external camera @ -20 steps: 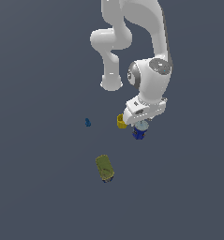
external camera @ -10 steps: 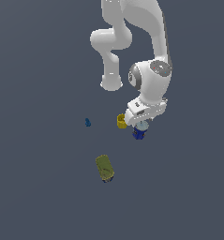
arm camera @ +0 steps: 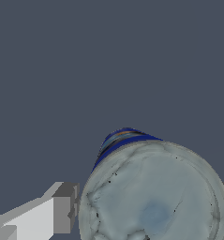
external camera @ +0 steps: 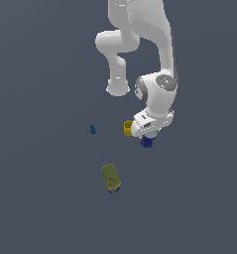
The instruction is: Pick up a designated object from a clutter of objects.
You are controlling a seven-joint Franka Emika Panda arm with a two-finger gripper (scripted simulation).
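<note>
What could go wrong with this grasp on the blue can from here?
1. The gripper straddles the blue can, with the silver lid filling the wrist view; only one finger shows clearly, so an off-centre close might tip the can.
2. The yellow cup sits right beside the gripper in the exterior view; the hand could nudge it.

I'm looking at a bare simulated scene, no real room; flat featureless dark grey ground [external camera: 40,208] everywhere; shading is plainly rendered.
</note>
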